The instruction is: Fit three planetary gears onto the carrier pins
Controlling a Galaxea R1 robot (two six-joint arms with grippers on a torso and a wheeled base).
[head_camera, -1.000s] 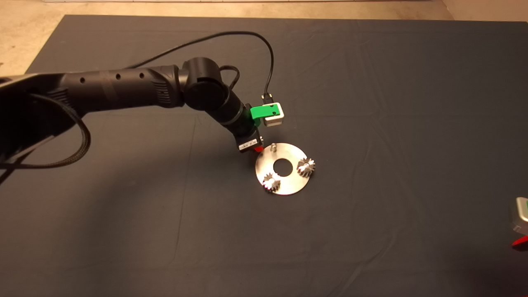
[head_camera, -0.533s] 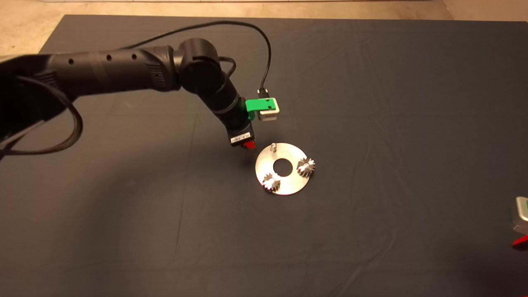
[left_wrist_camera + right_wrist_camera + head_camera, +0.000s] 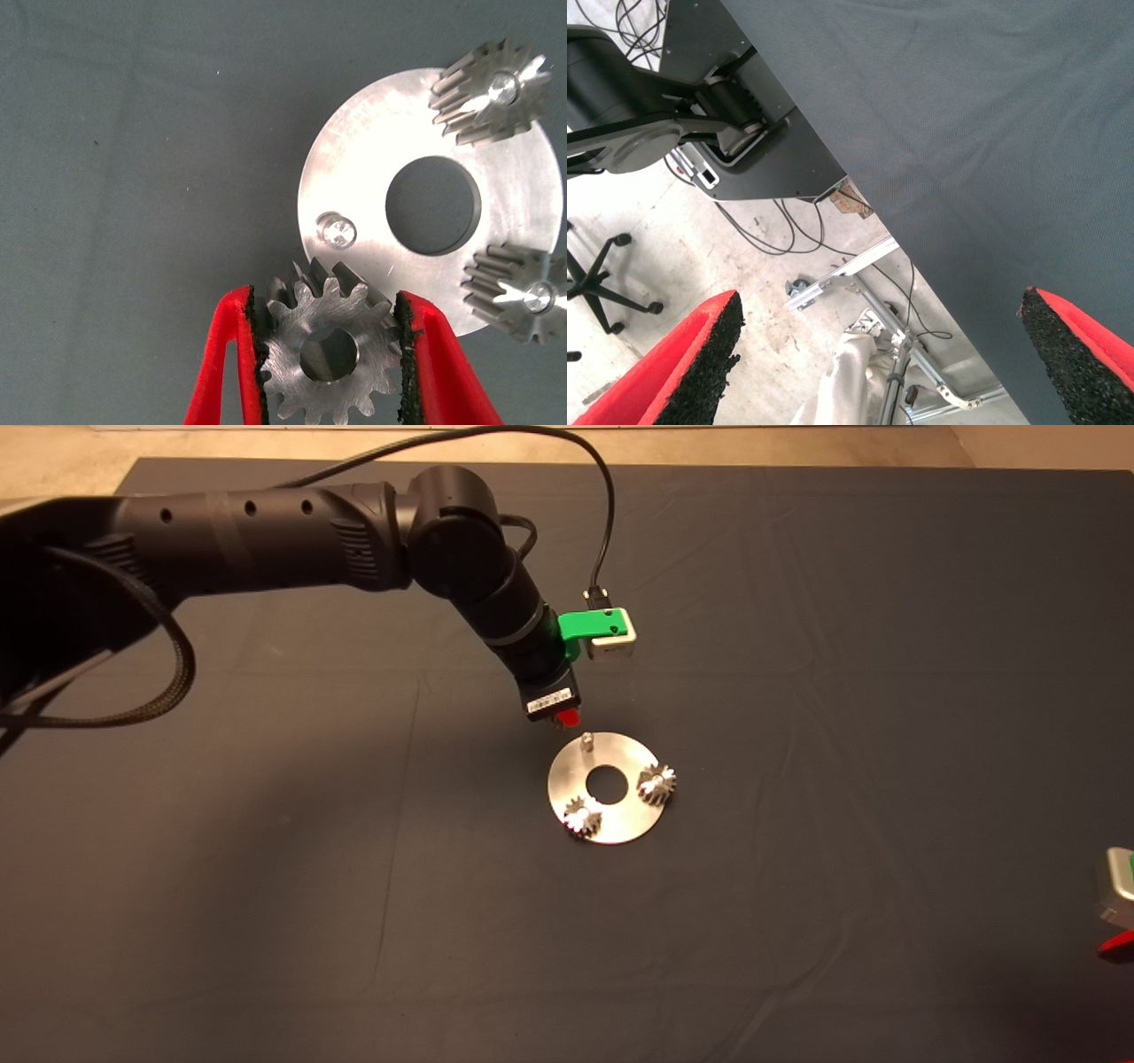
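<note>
A flat silver disc [image 3: 611, 815] with a central hole lies mid-mat. Two planetary gears sit on its carrier pins, one at the front left [image 3: 582, 816] and one at the right [image 3: 657, 783]. The back pin [image 3: 586, 740] stands bare. My left gripper [image 3: 563, 719] hovers just behind and left of that bare pin [image 3: 337, 230], shut on a third gear [image 3: 329, 353] held between the red fingers [image 3: 232, 354]. The seated gears [image 3: 489, 91] [image 3: 518, 292] and the disc [image 3: 354, 168] show in the left wrist view. My right gripper [image 3: 1118, 942] waits at the mat's right edge, open.
The dark mat [image 3: 842, 646] spreads wide around the disc. A black cable [image 3: 602, 522] loops above the left wrist. In the right wrist view the mat's edge [image 3: 859, 186] shows, with the floor, cables and a chair base beyond.
The left arm first drew back to the left, then swung right and up, bringing the gripper with its gear close behind the bare pin. The disc, seated gears and right gripper stayed put.
</note>
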